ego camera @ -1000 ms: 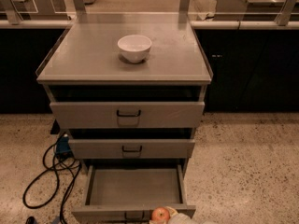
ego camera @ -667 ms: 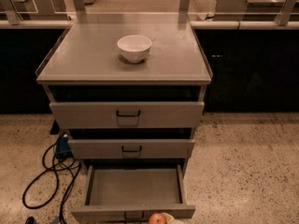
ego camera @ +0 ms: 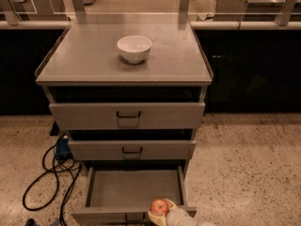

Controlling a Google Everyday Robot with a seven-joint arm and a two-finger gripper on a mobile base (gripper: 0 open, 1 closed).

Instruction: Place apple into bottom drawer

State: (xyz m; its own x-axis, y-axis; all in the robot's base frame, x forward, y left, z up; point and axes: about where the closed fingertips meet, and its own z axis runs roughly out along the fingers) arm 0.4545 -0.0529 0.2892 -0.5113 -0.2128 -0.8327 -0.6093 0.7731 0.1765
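Observation:
The bottom drawer (ego camera: 134, 188) of the grey cabinet is pulled open and its inside is bare. The small red apple (ego camera: 160, 206) with a yellowish patch is held at the drawer's front edge, right of the middle. My gripper (ego camera: 162, 212) reaches in from the bottom of the view and is shut on the apple, with pale fingers (ego camera: 170, 205) wrapped around it. The apple sits just above the low front panel (ego camera: 103, 216).
A white bowl (ego camera: 134, 48) stands on the cabinet top (ego camera: 84, 60). The top drawer (ego camera: 128, 115) and middle drawer (ego camera: 131, 149) are closed. Black cables (ego camera: 47, 173) and a blue box (ego camera: 62, 148) lie on the speckled floor at the left. Dark counters stand behind.
The apple in my gripper has moved slightly left and up along the drawer's front edge. The drawers and the bowl have not moved.

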